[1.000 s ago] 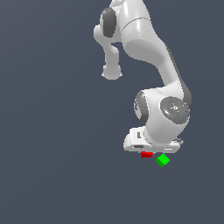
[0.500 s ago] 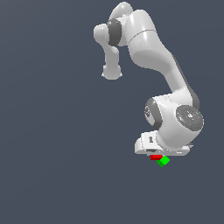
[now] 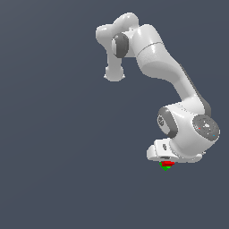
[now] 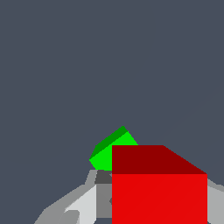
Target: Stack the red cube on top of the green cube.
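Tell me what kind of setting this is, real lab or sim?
Looks like a bare simulator scene, not a real lab: a flat, featureless grey backdrop with no room or furniture, a smoothly rendered white arm, and two flat-shaded cubes, red cube and green cube, at the end effector.

I see the arm (image 3: 179, 85) in glossy white, plastic-looking shell with smooth grey joints. The red cube (image 4: 159, 192) and green cube (image 4: 109, 151) read flat, matt and untextured. The floor (image 3: 53, 156) beneath looks matt slate-grey.

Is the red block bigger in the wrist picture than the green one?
Yes, the red cube fills far more of the wrist view than the green cube behind it.
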Robot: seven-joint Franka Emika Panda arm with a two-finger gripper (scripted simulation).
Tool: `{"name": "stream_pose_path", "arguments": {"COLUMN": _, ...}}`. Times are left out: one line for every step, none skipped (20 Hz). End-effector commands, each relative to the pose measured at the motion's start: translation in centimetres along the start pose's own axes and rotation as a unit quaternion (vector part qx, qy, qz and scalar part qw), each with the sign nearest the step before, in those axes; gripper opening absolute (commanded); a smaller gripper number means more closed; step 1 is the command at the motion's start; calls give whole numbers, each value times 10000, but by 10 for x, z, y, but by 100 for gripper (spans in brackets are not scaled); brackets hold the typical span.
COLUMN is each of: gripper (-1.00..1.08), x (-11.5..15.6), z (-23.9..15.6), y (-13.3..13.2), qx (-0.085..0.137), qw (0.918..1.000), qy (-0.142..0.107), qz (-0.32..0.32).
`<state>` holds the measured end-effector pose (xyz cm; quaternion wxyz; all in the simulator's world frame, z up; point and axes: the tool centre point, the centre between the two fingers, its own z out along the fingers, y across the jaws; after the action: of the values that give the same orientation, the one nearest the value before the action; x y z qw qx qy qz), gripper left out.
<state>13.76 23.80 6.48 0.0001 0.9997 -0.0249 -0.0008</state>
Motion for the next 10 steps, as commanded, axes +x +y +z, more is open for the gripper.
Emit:
{"name": "stream_pose_path", "arguments": {"gripper": -100, "x": 1, "z": 2, "y": -5, "qx": 2, "qw": 10000, "qy": 9, "qz": 5}}
{"name": "stream_pose_path", "arguments": {"gripper": -100, "x": 1, "z": 3, "y": -6, "qx": 2, "qw": 10000, "qy": 9, "qz": 5}}
{"name": "stream_pose_path", "arguments": {"gripper": -100, "x": 2, "z": 3, "y": -8, "qx": 2, "qw": 10000, "qy": 9, "qz": 5}}
{"name": "stream_pose_path", "arguments": {"gripper": -100, "x": 2, "z": 4, "y": -9, "qx": 2, "qw": 10000, "qy": 9, "qz": 5}}
{"name": "stream_pose_path", "arguments": {"gripper": -100, "x": 2, "z": 4, "y": -9, "qx": 2, "qw": 10000, "qy": 9, "qz": 5}}
{"name": "stream_pose_path", "arguments": {"gripper": -100, "x": 2, "z": 4, "y": -10, "qx": 2, "qw": 10000, "qy": 9, "qz": 5}}
{"name": "stream_pose_path", "arguments": {"gripper": -100, "x": 2, "z": 5, "y": -10, "qx": 2, "qw": 10000, "qy": 9, "qz": 5}}
{"name": "stream_pose_path", "arguments": {"gripper": -100, "x": 2, "z": 5, "y": -11, "qx": 2, "qw": 10000, "qy": 9, "qz": 5}}
{"name": "stream_pose_path", "arguments": {"gripper": -100, "x": 2, "z": 5, "y": -11, "qx": 2, "qw": 10000, "qy": 9, "qz": 5}}
{"name": "stream_pose_path", "arguments": {"gripper": -100, "x": 2, "z": 5, "y": -11, "qx": 2, "qw": 10000, "qy": 9, "qz": 5}}
